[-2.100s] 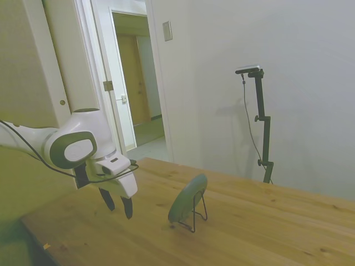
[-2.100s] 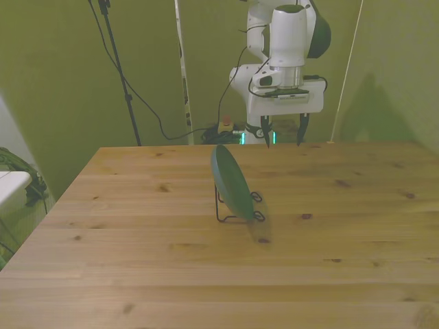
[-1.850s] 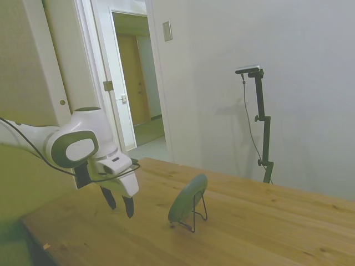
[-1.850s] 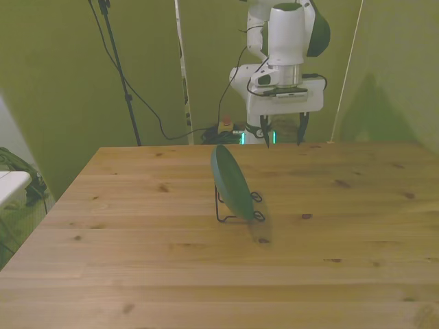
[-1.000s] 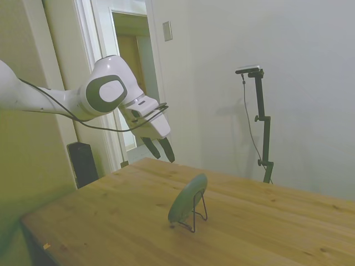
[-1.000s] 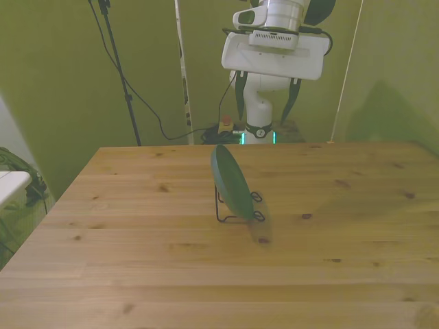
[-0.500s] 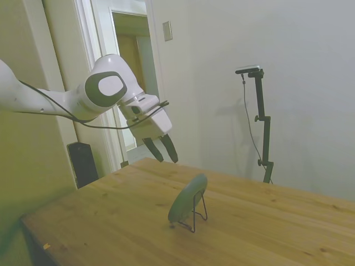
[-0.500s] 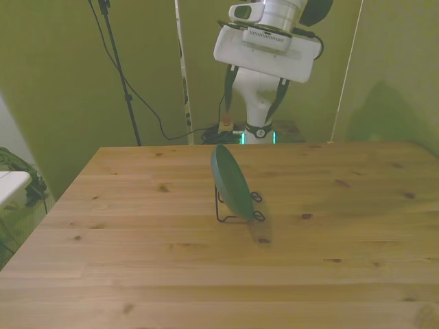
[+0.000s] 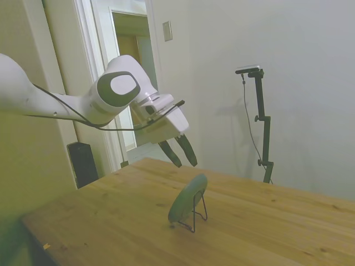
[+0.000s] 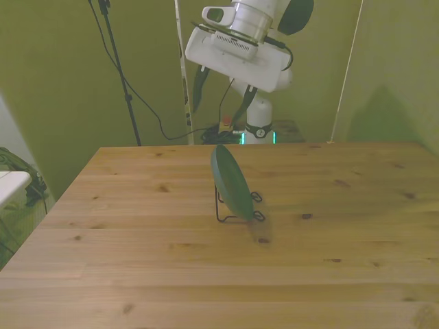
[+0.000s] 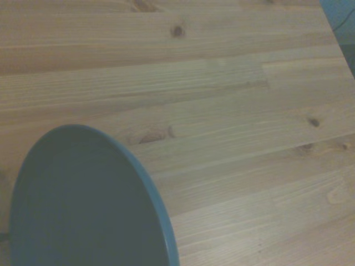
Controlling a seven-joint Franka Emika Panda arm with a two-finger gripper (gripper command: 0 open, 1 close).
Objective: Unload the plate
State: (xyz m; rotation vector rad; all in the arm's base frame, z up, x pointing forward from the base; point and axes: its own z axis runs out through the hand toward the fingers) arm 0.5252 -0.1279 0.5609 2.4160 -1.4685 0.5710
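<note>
Hanging in the air above the wooden tabletop (image 9: 111, 221), the robot's hand (image 9: 182, 152) is released, its two dark fingers (image 9: 187, 149) spread apart and holding nothing. It is tilted, fingers pointing down toward the plate (image 9: 187, 198), and it sits above the plate without touching it; in the front view the hand (image 10: 221, 92) is up and slightly toward the front view's left of the plate (image 10: 232, 183). The grey-green plate stands on edge, leaning back in a thin black wire stand (image 9: 198, 213) near the middle of the tabletop. The wrist view shows the plate's (image 11: 83, 205) smooth inner face and rim from close by, with bare wood planks around it.
</note>
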